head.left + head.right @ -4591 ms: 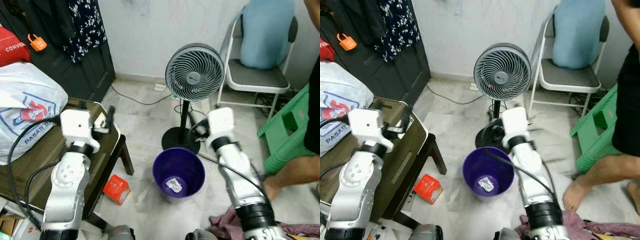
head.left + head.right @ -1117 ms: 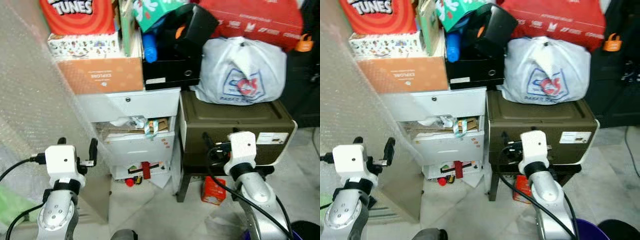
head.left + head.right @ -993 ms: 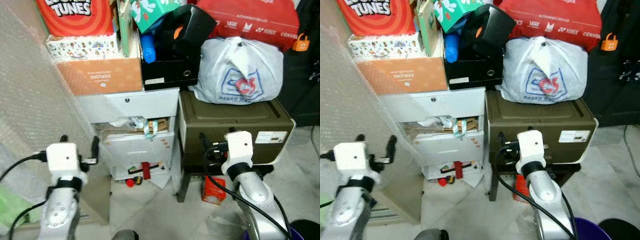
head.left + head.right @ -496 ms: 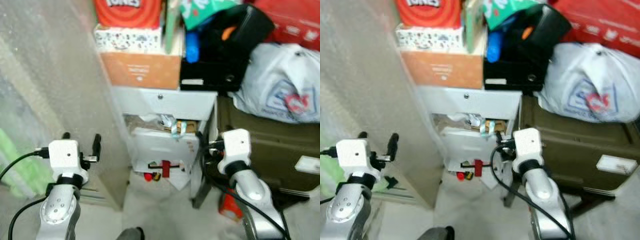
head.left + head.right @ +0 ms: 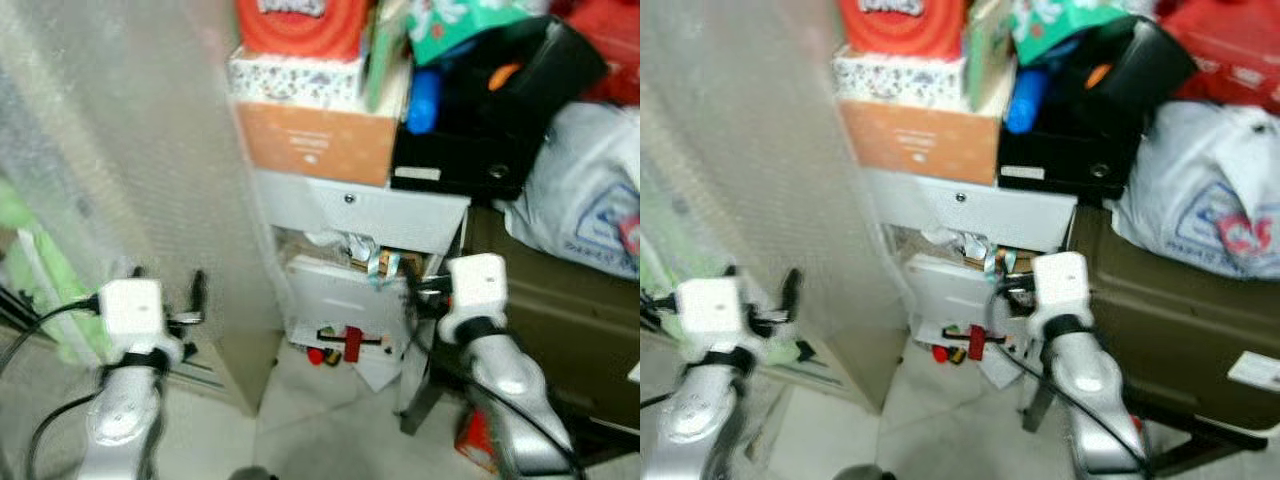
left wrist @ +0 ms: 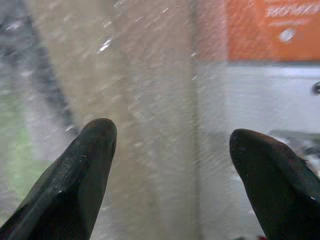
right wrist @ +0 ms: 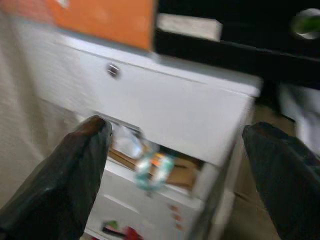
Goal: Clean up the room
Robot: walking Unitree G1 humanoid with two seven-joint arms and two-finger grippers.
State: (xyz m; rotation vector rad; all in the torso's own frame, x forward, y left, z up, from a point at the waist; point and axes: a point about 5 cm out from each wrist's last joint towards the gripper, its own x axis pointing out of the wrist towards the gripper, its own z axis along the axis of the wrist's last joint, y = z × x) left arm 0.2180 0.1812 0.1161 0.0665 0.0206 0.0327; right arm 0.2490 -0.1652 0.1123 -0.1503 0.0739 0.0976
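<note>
Left eye view was blurred: white plastic drawer unit [image 5: 385,215] w/ crumpled paper scraps [image 5: 350,245] in its gap stood ahead, small red clutter [image 5: 340,345] on floor below. Right tool [image 7: 185,165] pointed at it, fingers wide apart, empty. Left tool [image 6: 170,165], also spread & empty, faced a bubble-wrapped beige panel [image 5: 130,150] left of the drawers.

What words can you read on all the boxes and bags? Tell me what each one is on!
"...UNES": white letters cut off at the frame's top, on the red box topping the stack.
Orange box: small white print, too blurred to read.
White plastic bag: red and blue logo, words too blurred.
Black box: white label, unreadable.
Dark green trunk: white sticker, unreadable.
White drawer unit: no words visible.
</note>
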